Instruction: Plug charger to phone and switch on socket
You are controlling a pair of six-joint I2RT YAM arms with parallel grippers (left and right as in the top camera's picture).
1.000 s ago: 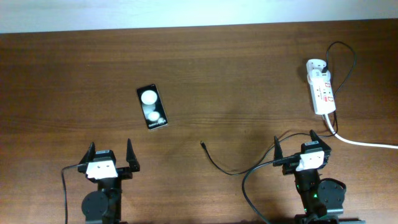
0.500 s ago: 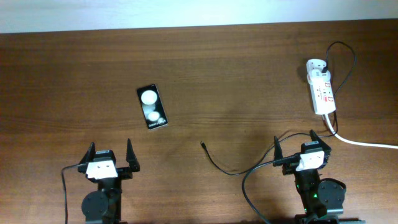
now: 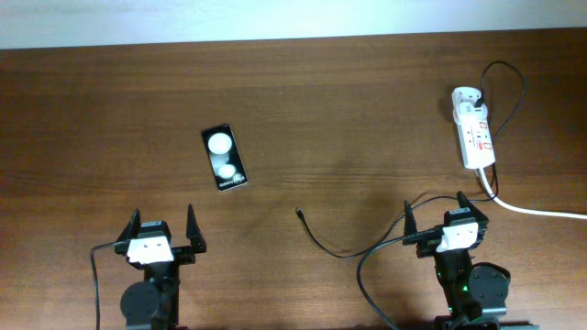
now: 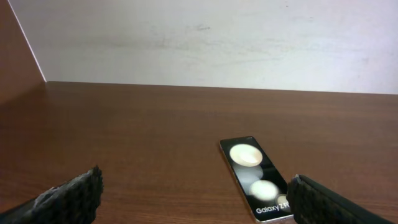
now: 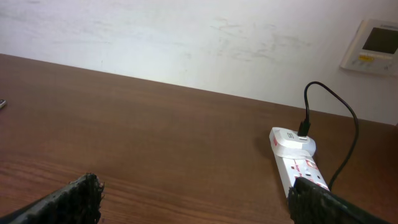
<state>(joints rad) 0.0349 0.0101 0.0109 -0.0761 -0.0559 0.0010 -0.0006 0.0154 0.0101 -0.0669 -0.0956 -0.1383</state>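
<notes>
Left hand [image 3: 163,225] and right hand [image 3: 436,214] sit open, empty; charger tip [image 3: 300,214] lies apart from Galaxy phone [image 3: 224,158], power strip [image 3: 475,131] untouched: every step remains.

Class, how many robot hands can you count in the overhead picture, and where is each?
2. The left hand is lower left, below the small glossy black phone; the right hand is lower right, below the white elongated power strip. Both are open.
</notes>
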